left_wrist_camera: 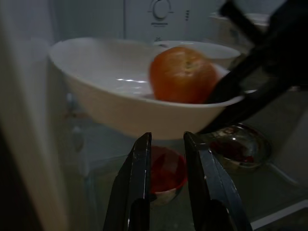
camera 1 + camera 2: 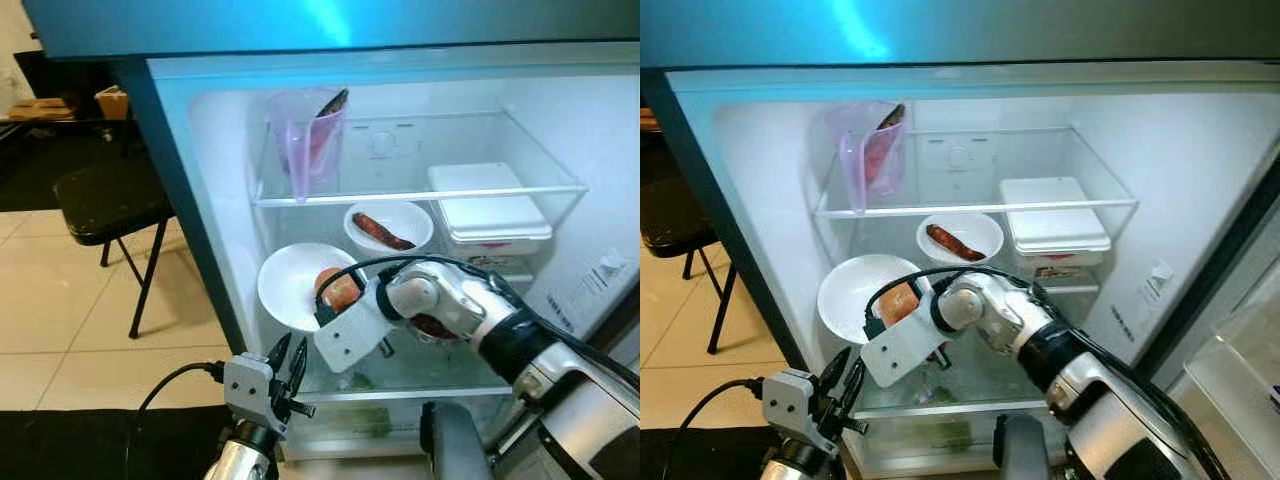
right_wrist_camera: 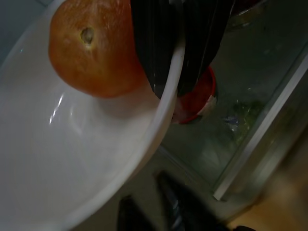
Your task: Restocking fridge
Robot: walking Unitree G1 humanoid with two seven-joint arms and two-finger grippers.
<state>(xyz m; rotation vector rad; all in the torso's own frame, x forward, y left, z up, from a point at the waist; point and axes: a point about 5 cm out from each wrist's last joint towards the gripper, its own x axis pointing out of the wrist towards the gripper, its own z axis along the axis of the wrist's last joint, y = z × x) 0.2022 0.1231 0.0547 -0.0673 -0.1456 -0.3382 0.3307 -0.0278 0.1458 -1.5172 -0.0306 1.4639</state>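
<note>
Pinching the white bowl's (image 2: 290,285) rim, right end effector (image 2: 330,300) inside fridge (image 2: 560,150).

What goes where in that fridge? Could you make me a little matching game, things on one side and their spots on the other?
Things:
1. orange fruit
2. purple jug
3. white lidded box
4. small red cup

Places:
A. upper glass shelf, left
B. in the white bowl whose rim the right gripper pinches
C. middle shelf, right side, under the upper shelf
D. on the glass shelf beneath the held bowl

Pairs: 1-B, 2-A, 3-C, 4-D
</note>
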